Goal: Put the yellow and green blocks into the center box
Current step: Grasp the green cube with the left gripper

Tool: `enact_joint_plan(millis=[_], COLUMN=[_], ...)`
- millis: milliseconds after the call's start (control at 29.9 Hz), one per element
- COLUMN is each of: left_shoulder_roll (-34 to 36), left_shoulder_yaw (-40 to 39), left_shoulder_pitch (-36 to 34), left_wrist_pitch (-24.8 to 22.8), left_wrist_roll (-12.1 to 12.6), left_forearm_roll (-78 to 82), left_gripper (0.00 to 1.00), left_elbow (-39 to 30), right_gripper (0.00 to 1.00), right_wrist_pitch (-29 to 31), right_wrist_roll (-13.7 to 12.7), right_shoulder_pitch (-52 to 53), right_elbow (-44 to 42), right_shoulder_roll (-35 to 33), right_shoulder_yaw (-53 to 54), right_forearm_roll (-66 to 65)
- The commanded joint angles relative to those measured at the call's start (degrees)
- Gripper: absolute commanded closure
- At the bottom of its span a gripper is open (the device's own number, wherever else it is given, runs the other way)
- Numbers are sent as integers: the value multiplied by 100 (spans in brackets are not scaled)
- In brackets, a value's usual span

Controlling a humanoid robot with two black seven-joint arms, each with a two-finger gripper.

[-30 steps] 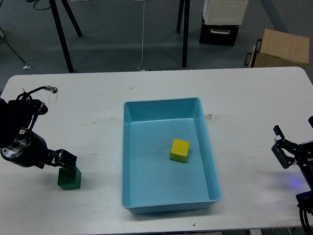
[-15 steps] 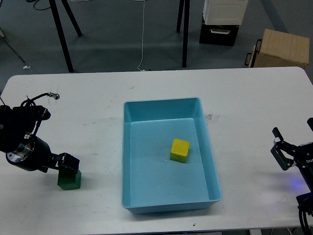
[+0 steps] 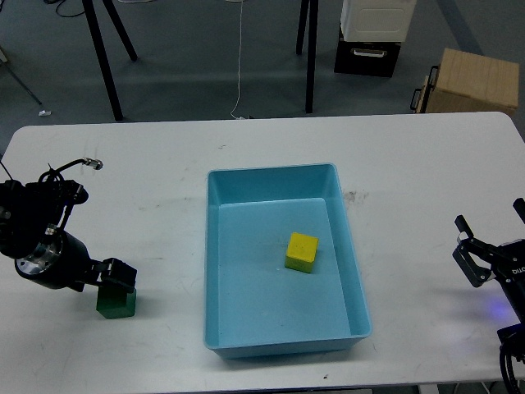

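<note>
green block on table left of box, left gripper over it, grip state unclear. yellow block in box. block likely light, rigid; pinch flat sides. right gripper open, idle.

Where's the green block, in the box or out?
Out. The green block sits on the table left of the box, with the left hand on it.
</note>
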Motion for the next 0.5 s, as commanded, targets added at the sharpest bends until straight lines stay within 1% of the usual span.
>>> enact_joint_plan(millis=[0,200,301,367,401,434,468], left_shoulder_roll=[-87,-105,-166,-193,-193,-193,-193], left_shoulder_yaw=[-128,-260,-400,-480,-489,-489,-498], left_shoulder_pitch=[152,398,539,583,575,575,575], left_wrist_pitch=[0,0,0,0,0,0,0], left_wrist_roll=[67,137,260,374,427,497,576], left_forearm_roll=[-8,1,1,1,9,9,18], left_gripper=[0,0,0,2,6,15,35], left_elbow=[11,195,222,214,222,214,213], right_gripper=[1,1,1,1,1,1,1], right_wrist_pitch=[0,0,0,0,0,0,0], right_wrist_roll=[0,0,0,0,0,0,0], right_shoulder_pitch=[0,0,0,0,0,0,0], right_elbow=[0,0,0,0,0,0,0], right_shoulder_roll=[0,0,0,0,0,0,0], right_shoulder_yaw=[0,9,9,9,9,9,9], right_forearm_roll=[-3,-3,-3,-3,-3,-3,-3])
